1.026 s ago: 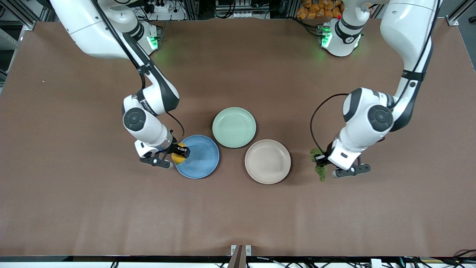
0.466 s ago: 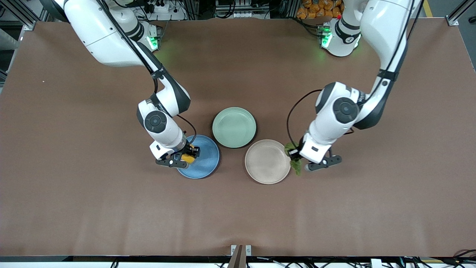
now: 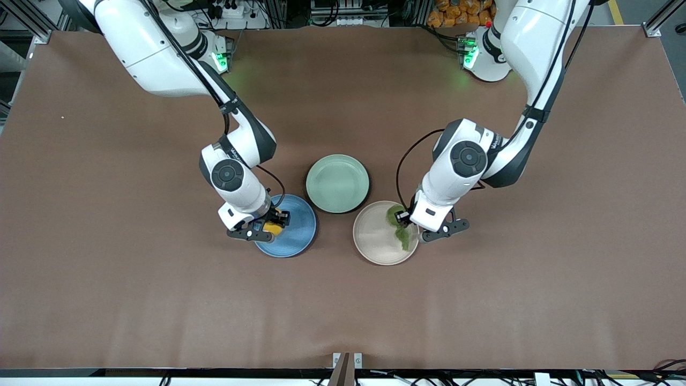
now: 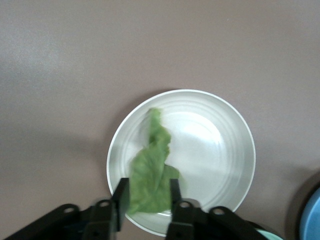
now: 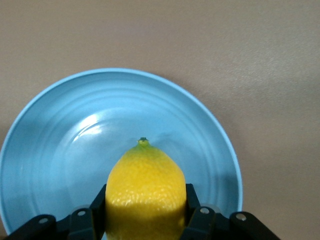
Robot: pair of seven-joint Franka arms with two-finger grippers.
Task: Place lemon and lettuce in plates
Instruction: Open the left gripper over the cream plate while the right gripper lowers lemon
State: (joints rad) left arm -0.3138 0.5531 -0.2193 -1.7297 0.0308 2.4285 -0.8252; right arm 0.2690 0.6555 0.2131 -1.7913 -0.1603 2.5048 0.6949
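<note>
Only the right arm still holds its load over the plates, ready to release.

Right gripper (image 5: 145, 220), jaws clamped on the small oval yellow lemon (image 3: 273, 227), hovers over the round blue plate (image 3: 295, 236) just left of its centre; left gripper (image 4: 147, 200) has let go of the crinkled green lettuce leaf (image 3: 400, 225) over the cream plate (image 3: 375, 238) near 3 o'clock.

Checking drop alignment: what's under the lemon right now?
The lemon, clamped in the right gripper, hangs over the blue plate, whose bare ringed floor shows around it. The patch directly beneath the lemon is covered.
</note>
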